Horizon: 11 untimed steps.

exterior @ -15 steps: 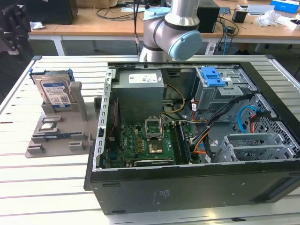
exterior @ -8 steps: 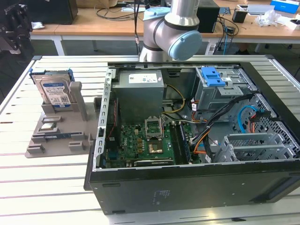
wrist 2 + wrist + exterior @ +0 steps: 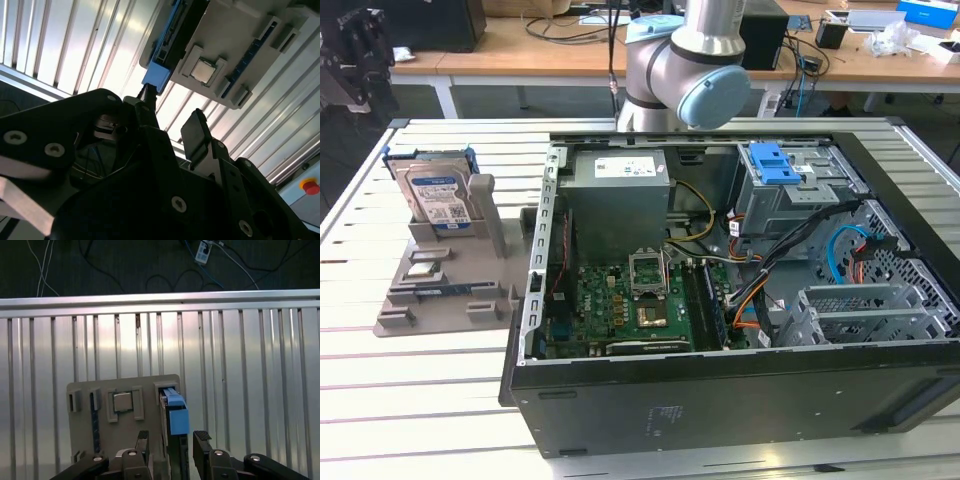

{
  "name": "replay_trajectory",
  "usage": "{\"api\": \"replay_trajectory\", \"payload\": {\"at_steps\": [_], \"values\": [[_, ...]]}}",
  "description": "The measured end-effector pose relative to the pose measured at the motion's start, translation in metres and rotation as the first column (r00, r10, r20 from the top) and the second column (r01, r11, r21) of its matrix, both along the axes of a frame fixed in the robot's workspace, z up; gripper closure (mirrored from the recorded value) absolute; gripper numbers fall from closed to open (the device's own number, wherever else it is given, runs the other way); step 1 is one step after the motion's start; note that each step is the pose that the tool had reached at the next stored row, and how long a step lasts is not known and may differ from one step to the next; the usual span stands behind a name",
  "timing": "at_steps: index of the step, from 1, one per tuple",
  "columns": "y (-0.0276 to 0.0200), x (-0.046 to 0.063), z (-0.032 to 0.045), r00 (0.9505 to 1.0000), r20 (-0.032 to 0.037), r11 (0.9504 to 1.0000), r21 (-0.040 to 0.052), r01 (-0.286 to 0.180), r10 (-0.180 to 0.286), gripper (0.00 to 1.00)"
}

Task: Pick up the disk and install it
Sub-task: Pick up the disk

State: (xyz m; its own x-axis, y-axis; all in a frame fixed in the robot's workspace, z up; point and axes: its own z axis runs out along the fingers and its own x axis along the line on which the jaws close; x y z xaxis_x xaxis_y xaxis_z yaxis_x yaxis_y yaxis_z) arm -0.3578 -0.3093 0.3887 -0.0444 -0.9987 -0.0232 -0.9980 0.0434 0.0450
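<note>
One disk (image 3: 436, 193) in the exterior view, standing on edge in a grey holder (image 3: 440, 300) at the exterior view's left of the slatted bench (image 3: 420, 400), label toward the near side, blue frame along its edges. Close beside it, at the exterior view's right, an open computer case (image 3: 720, 400) with a grey drive cage (image 3: 790, 190) toward its far side. Not yet lifted, not yet installed.

In the second wrist view, tool (image 3: 171, 114) open, dark fingers (image 3: 199, 131) reaching toward the blue end of the disk (image 3: 158, 76), gripping nothing, no contact visible. Beyond, the same holder (image 3: 235, 30), with a small silver chip (image 3: 202, 71) seated in a pocket beside the disk.

In the first wrist view, looking down on the thin top edge of the disk (image 3: 175, 412), lined up with the gap of the tool (image 3: 172, 436). Fingers (image 3: 203, 440) wide apart, one to each side of that edge, empty. Height above the disk hard to judge.

Judged from this, an approach for the grasp. Best done by keeping the gap centred over the edge and the fingers parallel to the flat faces, then coming straight down so that neither finger clips the blue frame or the holder's wall. Probably slick metal in a snug slot, so a square grip and no tilt.
</note>
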Motion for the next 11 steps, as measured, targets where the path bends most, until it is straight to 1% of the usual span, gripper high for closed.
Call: {"api": "replay_trajectory", "payload": {"at_steps": [3, 8, 11], "values": [[0.0010, 0.002, -0.0038, 1.0000, 0.0002, 1.0000, 0.0001, 0.000, 0.000, 0.52], [0.0011, 0.004, -0.0100, 1.0000, -0.0001, 1.0000, 0.0000, 0.000, 0.000, 0.52], [0.0011, 0.005, -0.0210, 1.0000, 0.0000, 1.0000, -0.0003, 0.000, 0.000, 0.52]]}}
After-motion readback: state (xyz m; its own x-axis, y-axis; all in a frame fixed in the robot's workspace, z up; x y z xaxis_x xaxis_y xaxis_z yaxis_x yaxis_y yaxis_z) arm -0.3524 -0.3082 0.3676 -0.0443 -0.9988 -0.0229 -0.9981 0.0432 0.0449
